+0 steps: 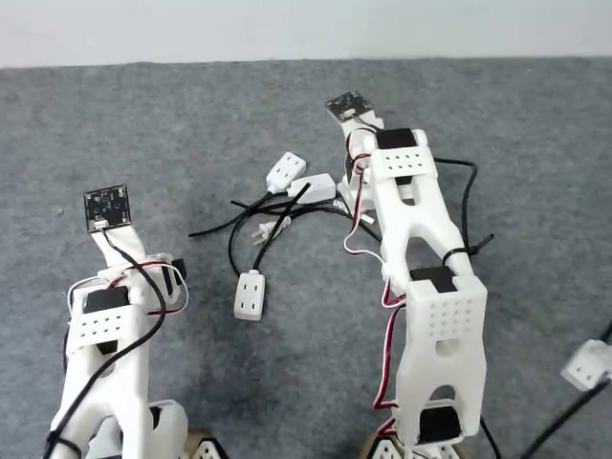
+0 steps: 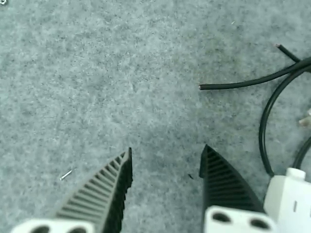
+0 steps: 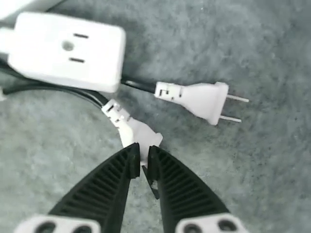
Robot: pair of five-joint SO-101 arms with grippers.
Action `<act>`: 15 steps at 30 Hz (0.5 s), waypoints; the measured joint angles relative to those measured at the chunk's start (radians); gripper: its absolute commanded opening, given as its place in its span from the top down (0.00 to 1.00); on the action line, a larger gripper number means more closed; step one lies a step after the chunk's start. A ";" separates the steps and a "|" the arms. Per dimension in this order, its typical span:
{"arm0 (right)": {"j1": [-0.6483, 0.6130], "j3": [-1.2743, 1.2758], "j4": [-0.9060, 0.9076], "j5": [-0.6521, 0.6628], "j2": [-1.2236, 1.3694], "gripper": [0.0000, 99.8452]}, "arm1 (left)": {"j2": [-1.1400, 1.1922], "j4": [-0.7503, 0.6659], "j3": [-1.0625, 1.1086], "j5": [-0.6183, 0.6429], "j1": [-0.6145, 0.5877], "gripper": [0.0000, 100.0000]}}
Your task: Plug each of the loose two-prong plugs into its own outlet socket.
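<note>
Right wrist view: the right gripper (image 3: pixel 142 154) has its black ribbed jaws drawn together on the prong end of a small white two-prong plug (image 3: pixel 132 130), which lies on the grey felt-like table cover (image 3: pixel 272 184) at the end of a black cable. Just beside it a second white plug (image 3: pixel 204 100) lies flat, its two metal prongs bare and pointing away from a white rectangular outlet socket (image 3: pixel 68 51) that lies near with its slots facing up.

In the left wrist view the left gripper (image 2: pixel 166 153) hangs over bare cover, jaws wide apart with nothing between them. A white outlet block (image 2: pixel 291 199) sits just beside one jaw, and thin black cables (image 2: pixel 243 83) curve nearby.

In the high view a white oblong socket (image 1: pixel 250 295) lies between the two arms, and a smaller white socket (image 1: pixel 286 170) lies farther out.
</note>
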 measured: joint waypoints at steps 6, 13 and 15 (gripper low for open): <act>-0.025 0.008 -0.064 0.034 0.015 0.74 | 0.000 0.000 0.000 0.000 0.000 0.78; -0.048 0.011 -0.083 0.130 0.035 0.82 | 0.000 0.000 0.000 0.000 0.000 0.78; -0.058 0.011 -0.107 0.157 0.035 0.84 | 0.000 0.000 0.000 0.000 0.000 0.78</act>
